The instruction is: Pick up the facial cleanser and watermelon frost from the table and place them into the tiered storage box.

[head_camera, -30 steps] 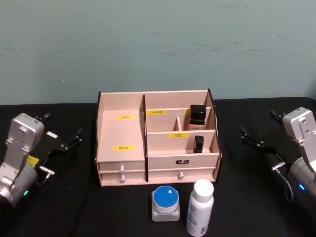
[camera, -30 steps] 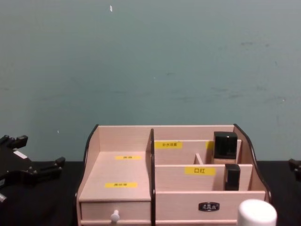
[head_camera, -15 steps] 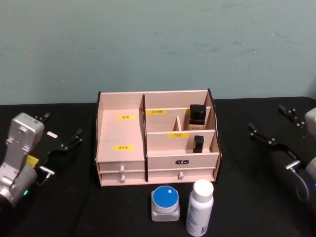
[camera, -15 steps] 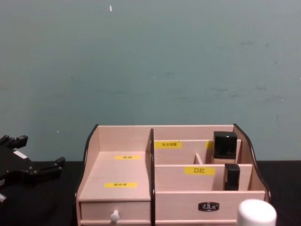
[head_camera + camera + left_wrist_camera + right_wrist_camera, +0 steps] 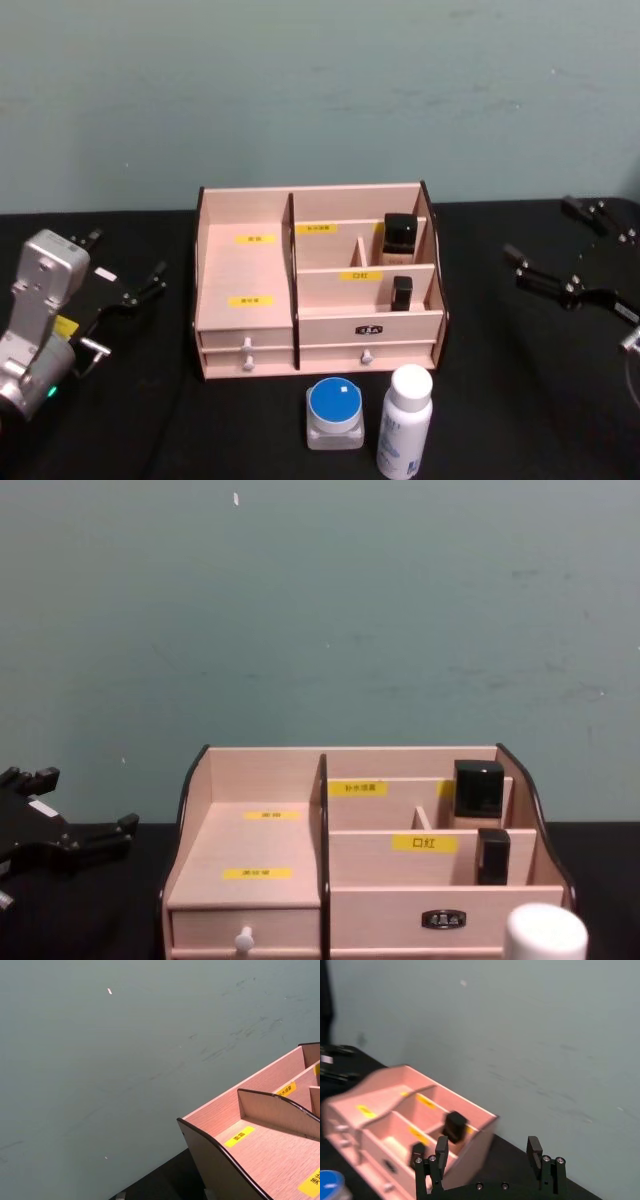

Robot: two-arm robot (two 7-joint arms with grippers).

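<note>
Left gripper (image 5: 120, 262): parked low by the left edge of the table (image 5: 500, 400), fingers spread apart and holding nothing, well apart from everything I need.
Tiered storage box (image 5: 330, 325): mid-table, drawers (image 5: 247, 338) facing me, its wide left compartment bare.
Watermelon frost (image 5: 335, 412): I take the squat blue-lidded jar for it. It stands upright just in front of the drawers.
Facial cleanser (image 5: 405, 420): I take the tall white bottle for it. It stands upright just beside the jar, on its right.
Right gripper (image 5: 538, 227): hangs above the table to the right of the box, fingers wide apart, empty.
Risk, tipping: the bottle is tall and narrow, and a grazing finger would likely knock it into the jar.
Risk, crowding: the two stand so close that fingers closing on one may shove the other.
Risk, placing: a low carry could catch the box's front wall.
In the way: a large black bottle (image 5: 399, 232) and a small black bottle (image 5: 402, 292) occupy the right-hand tiers, so I judge the left compartment the safer drop.
</note>
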